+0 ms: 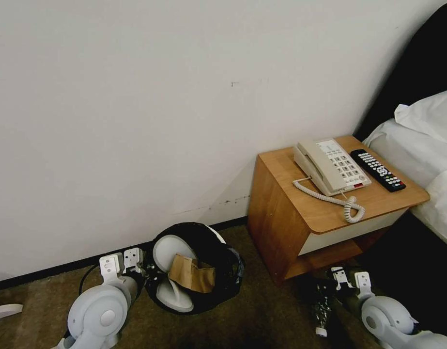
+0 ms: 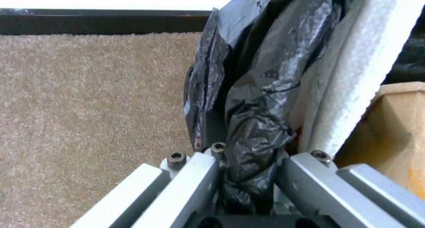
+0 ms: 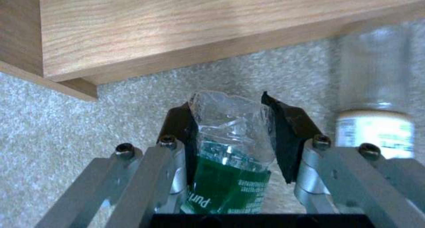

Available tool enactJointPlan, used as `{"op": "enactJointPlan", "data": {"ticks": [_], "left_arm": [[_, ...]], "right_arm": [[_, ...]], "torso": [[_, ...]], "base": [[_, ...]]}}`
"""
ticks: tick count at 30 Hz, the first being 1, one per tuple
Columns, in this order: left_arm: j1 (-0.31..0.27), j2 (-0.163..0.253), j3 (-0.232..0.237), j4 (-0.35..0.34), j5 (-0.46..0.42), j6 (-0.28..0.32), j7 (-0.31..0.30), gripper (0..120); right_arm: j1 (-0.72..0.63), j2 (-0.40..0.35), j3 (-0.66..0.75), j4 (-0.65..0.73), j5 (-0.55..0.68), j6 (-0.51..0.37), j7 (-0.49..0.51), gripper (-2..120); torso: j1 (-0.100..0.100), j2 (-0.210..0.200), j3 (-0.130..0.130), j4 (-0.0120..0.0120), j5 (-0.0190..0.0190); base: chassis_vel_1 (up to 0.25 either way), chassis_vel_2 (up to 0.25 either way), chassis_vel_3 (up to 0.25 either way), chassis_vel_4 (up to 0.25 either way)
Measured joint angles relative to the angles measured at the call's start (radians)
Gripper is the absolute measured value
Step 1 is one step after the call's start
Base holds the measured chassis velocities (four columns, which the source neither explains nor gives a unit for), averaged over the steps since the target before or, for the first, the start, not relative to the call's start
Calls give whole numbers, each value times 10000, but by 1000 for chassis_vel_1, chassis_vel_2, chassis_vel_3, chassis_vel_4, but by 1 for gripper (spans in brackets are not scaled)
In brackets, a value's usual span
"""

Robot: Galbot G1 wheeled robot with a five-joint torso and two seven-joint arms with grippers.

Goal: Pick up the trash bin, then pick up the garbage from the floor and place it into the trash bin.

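The left gripper pinches the trash bin bag rim; the right gripper clamps a crushed green-label plastic bottle above the carpet beside the nightstand.

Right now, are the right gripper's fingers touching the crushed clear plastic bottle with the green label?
Touching. The right wrist view shows the right gripper with both black finger pads pressed against the crushed clear plastic bottle.
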Motion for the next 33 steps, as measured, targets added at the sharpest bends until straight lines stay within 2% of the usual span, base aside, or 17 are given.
{"op": "enactJointPlan", "data": {"ticks": [7, 16, 33], "left_arm": [[-82, 8, 79, 55, 4, 4, 15, 0], [-162, 37, 150, 124, 15, 8, 52, 0], [-214, 171, 122, 277, 27, 12, 227, 0]], "right_arm": [[-888, -505, 1020, 673, -33, -23, -34, 33], [-1827, -793, 1983, 1087, -155, -31, -121, 33], [-3496, -865, 3519, 1774, -453, -32, -212, 33]], "torso": [[0, 0, 0, 0, -1], [0, 0, 0, 0, -1], [0, 0, -1, 0, -1]], "base": [[0, 0, 0, 0], [0, 0, 0, 0], [0, 0, 0, 0]]}}
